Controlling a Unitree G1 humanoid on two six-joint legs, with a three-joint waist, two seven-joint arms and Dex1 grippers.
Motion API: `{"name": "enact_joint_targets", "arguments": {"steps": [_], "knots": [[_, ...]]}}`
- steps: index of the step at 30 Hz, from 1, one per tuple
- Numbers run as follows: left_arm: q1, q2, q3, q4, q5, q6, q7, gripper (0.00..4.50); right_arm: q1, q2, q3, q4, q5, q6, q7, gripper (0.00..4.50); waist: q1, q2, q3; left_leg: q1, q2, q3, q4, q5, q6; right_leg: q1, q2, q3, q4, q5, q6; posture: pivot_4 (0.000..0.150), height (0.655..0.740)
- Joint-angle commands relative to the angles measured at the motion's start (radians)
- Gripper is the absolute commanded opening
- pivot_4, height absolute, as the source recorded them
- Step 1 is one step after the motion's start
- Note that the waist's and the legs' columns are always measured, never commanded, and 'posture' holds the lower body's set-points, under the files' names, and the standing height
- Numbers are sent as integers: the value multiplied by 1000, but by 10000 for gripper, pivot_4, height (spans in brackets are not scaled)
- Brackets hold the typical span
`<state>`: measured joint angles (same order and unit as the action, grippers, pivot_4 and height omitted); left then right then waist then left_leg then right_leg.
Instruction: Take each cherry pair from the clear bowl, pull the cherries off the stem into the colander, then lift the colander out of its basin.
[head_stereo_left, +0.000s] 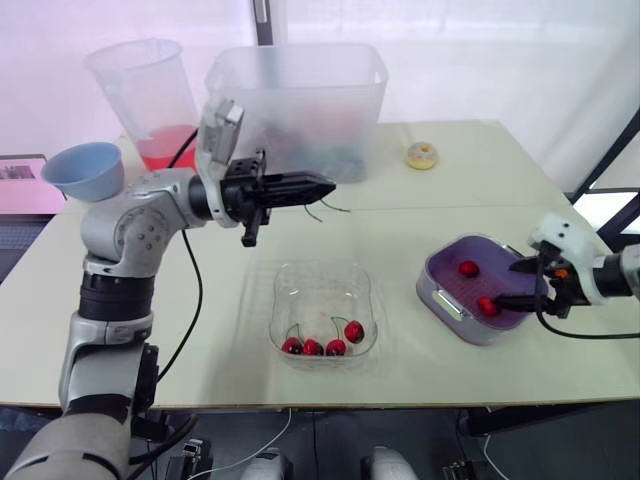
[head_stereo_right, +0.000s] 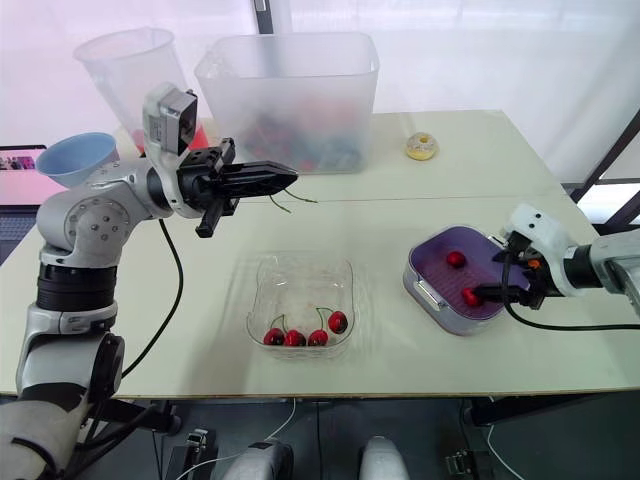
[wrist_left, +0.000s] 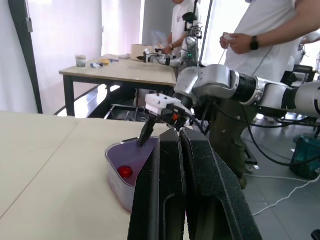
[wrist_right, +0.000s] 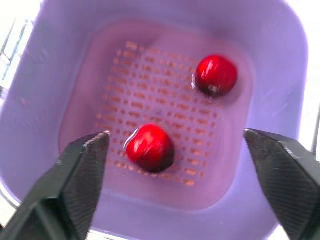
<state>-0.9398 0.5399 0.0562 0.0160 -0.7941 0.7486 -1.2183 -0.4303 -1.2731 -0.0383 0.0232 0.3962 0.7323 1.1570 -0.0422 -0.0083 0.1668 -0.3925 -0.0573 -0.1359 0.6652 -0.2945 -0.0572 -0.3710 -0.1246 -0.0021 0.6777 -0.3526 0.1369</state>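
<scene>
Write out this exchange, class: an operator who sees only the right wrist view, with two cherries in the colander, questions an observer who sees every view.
Operator: Are any cherries left in the bowl?
Observer: Yes, four, on their stems, at the end nearest the robot.
Operator: Where is the left gripper?
Observer: Raised above the table beyond the bowl, shut on a bare stem.

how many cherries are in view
6. Four cherries at the clear bowl's near edge; two apart in the purple colander. The frosted bin behind may hide more; the left tool holds only a stem.
</scene>
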Motion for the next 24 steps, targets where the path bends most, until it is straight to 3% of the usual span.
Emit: {"name": "enact_joint_targets", "arguments": {"steps": [1, 8, 12, 18, 24], "knots": [[2, 17, 33, -38, -19, -5, 5, 0, -69, -20, -95, -43, 59, 21, 34, 44888, 0, 0, 0, 0, 0, 0, 0, 0, 0, 0, 0, 0, 0, 0, 0, 1500, 7400], [54, 78, 80, -33, -30, 31, 37, 0, -251, 5, -181, -137, 221, 97, 69, 44888, -2, 1, 1, 0, 0, 0, -1, 0, 0, 0, 0, 0, 0, 0, 0, 1500, 7400], [108, 167, 131, 58, -34, 136, 93, 0, -328, 74, -137, -200, 243, 112, 13, 44888, -2, 1, 1, 0, 1, -1, -1, 0, 0, 0, 0, 0, -1, 0, 0, 1500, 7400], [271, 388, 136, 153, 5, 297, 81, 0, -316, 143, -128, -238, 268, 117, -6, 44888, -5, 1, 1, 0, 0, -4, -3, 0, 0, -3, 0, 1, 1, 0, 0, 1500, 7400], [449, 431, 109, 251, 87, 279, 82, 0, -288, 172, -145, -235, 256, 89, -51, 44888, 3, 1, 2, 0, 0, -4, -2, 1, -1, -3, -2, 1, 1, 0, 0, 1500, 7400]]}}
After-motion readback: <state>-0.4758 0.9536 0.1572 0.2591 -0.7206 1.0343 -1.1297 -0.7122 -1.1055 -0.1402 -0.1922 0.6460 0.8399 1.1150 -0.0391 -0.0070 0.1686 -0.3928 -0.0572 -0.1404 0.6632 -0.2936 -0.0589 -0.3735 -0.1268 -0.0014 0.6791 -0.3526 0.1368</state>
